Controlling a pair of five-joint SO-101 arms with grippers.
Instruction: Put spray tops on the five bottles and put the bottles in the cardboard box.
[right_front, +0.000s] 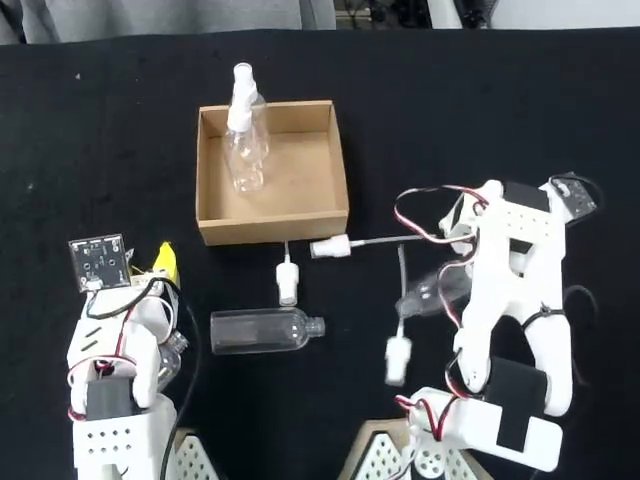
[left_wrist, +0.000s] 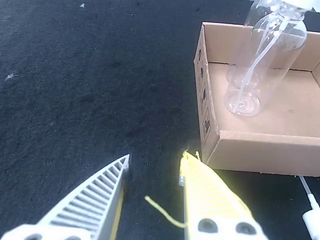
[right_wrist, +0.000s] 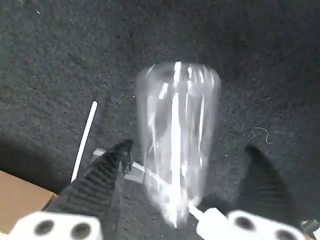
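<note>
As if to grasp it, the spread right gripper (right_wrist: 187, 149) straddles a clear bottle (right_wrist: 175, 110); the left gripper (left_wrist: 156, 156) gapes empty.

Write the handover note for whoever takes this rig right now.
Left tool: open, empty, above the black cloth near a corner of the brown cardboard box.
Right tool: open, either side of a clear plastic bottle, not clamped on it.
Done: one clear bottle with a white spray top stands in the box; I cannot tell if a second is with it.
On the table: an uncapped clear bottle lying on its side, and three loose white spray tops.
Left: cap the other bottles and box them.
</note>
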